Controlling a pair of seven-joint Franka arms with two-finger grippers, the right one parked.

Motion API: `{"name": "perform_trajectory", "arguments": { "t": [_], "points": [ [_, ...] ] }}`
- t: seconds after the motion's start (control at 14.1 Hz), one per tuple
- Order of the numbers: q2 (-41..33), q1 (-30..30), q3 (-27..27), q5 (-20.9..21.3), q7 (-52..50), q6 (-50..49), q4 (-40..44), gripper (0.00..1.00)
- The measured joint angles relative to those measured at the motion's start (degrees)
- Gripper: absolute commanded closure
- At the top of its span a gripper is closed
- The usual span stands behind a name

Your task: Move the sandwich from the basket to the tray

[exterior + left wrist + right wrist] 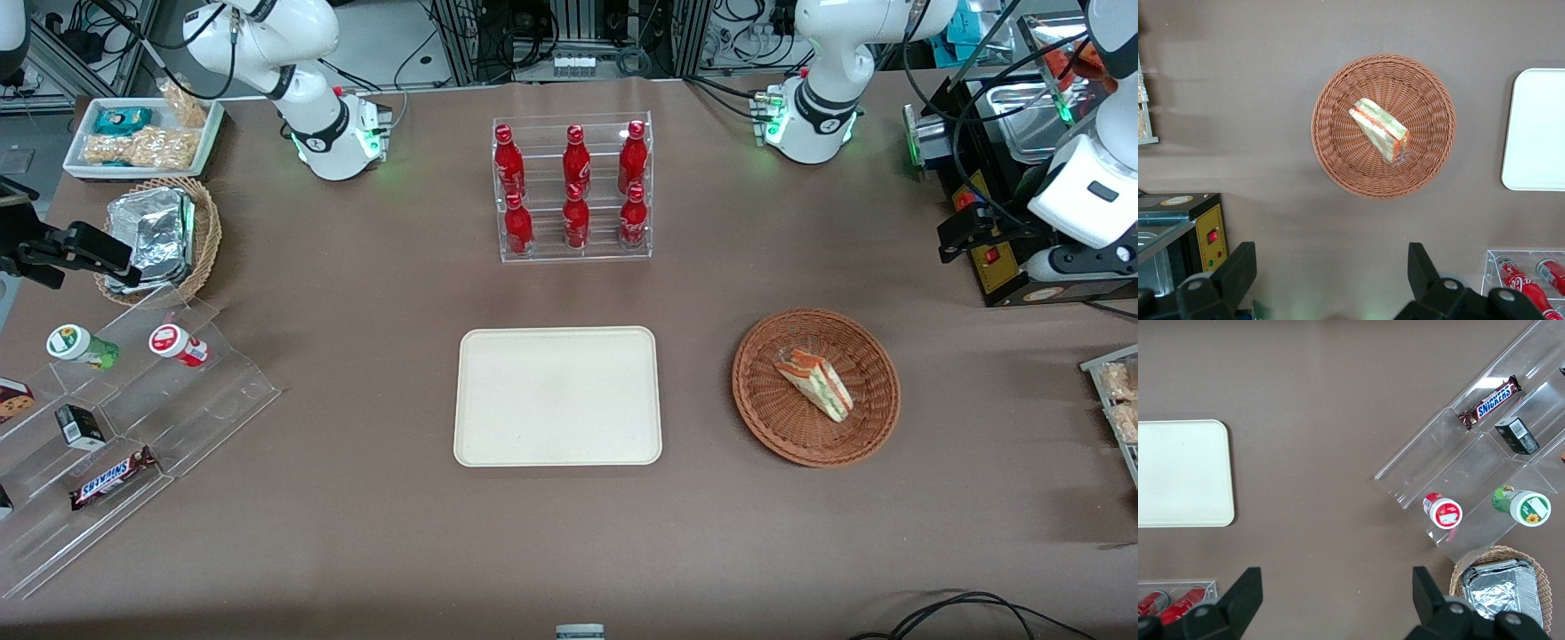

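The sandwich (pixel 813 382), a triangular wedge with white bread and orange and green filling, lies in the round reddish-brown wicker basket (pixel 756 418). The cream tray (pixel 557 396) sits bare beside the basket, toward the parked arm's end. My left gripper (pixel 965 236) hangs high above the table, farther from the front camera than the basket and toward the working arm's end. In the left wrist view the gripper (pixel 1330 257) is open and empty, well apart from the sandwich (pixel 1379 130), the basket (pixel 1338 160) and the tray (pixel 1538 130).
A clear rack of red bottles (pixel 573 191) stands farther from the front camera than the tray. A black box with a yellow panel (pixel 996 258) sits under the gripper. A snack tray (pixel 1116 400) lies at the working arm's table edge. A clear stepped display (pixel 133 400) and a foil-pack basket (pixel 160 236) are at the parked arm's end.
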Motion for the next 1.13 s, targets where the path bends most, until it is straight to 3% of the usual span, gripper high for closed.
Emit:
{"name": "perform_trajectory", "arguments": {
  "t": [0.78, 1.13],
  "points": [
    [0.3, -0.1, -0.2, -1.6, 0.0, -0.2, 0.0, 0.00],
    [3.8, -0.7, -0.4, -1.6, -0.1, 0.2, -4.0, 0.00]
  ]
}}
